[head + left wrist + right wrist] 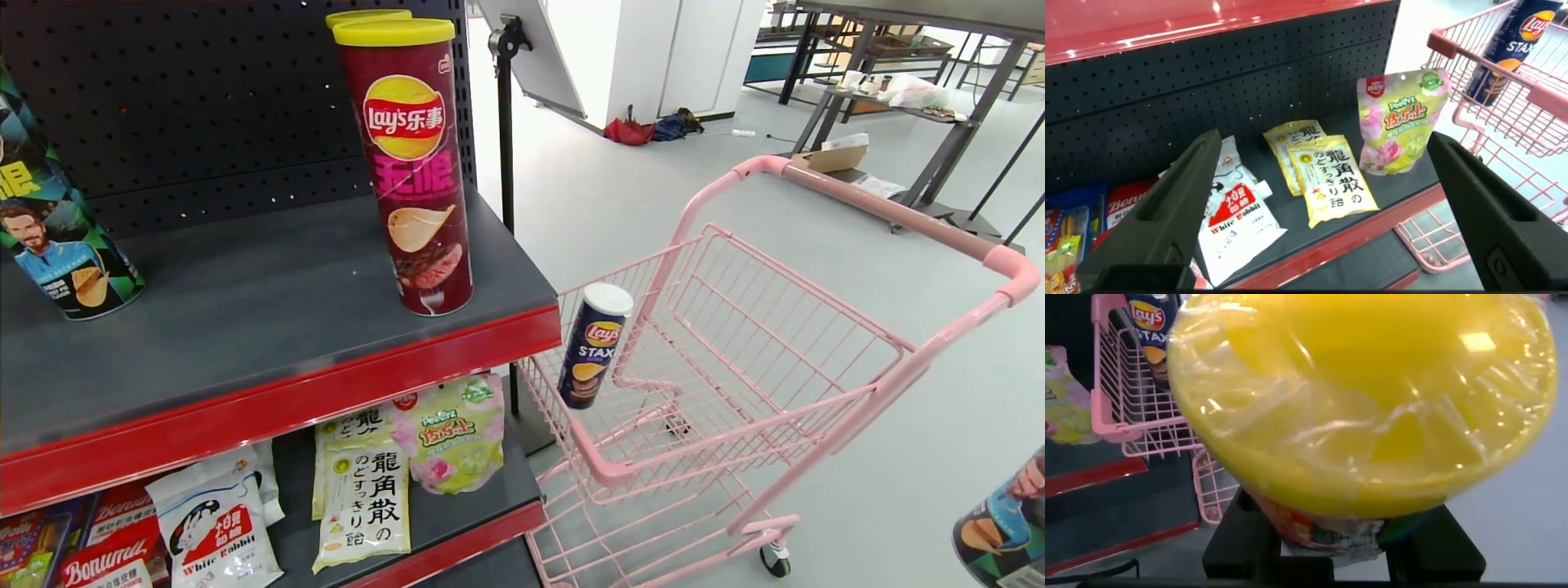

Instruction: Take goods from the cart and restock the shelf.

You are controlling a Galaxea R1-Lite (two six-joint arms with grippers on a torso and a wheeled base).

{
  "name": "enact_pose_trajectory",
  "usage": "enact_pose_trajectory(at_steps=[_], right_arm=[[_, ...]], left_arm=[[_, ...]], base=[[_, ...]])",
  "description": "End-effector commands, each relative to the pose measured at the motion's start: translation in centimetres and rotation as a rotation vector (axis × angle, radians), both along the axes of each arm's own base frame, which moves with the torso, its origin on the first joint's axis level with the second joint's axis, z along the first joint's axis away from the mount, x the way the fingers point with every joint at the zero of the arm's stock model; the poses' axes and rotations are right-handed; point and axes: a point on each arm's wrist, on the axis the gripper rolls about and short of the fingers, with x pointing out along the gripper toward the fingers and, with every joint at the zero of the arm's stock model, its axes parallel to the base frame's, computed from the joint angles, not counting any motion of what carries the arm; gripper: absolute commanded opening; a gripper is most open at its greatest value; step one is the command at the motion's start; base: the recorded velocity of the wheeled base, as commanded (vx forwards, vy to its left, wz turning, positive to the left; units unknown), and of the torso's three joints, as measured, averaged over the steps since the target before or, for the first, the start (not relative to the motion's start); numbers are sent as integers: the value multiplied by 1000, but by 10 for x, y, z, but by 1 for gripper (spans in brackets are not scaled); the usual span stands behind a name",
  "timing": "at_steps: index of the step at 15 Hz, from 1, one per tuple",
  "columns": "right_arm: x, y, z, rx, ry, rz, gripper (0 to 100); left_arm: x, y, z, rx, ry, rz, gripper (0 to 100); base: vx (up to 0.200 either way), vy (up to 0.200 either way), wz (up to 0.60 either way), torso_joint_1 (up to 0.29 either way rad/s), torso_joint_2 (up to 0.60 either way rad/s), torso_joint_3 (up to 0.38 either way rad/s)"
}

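Observation:
My right gripper is shut on a chip can with a yellow lid; its black fingers clasp the can's body. That green-and-black can hangs at the lower right, beside the pink cart. A dark blue chip can leans in the cart's near corner next to the shelf. On the grey upper shelf stand a tall maroon can and a green-and-black can. My left gripper is open in front of the lower shelf, with nothing between its fingers.
Snack bags lie on the lower shelf: a white one, yellow ones and a green-pink pouch. A second yellow-lidded can stands behind the maroon one. The upper shelf has free room between its cans. Tables stand far behind.

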Motion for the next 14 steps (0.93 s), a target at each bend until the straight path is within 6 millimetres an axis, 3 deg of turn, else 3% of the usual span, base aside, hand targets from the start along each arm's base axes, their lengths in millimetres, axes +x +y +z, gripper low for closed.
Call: enact_pose_trajectory(at_steps=[1, 6, 14], right_arm=[[-14, -3, -3, 8, -54, -12, 0], [-13, -2, -3, 7, -50, -12, 0], [-3, -1, -4, -2, -7, -5, 0]], left_arm=[[0, 0, 0, 0, 1, -1, 100], [0, 0, 0, 0, 1, 1, 100], [0, 0, 0, 0, 1, 1, 100]], base=[[0, 0, 0, 0, 0, 0], [0, 0, 0, 124, -395, -255], [0, 0, 0, 209, -559, -347]])
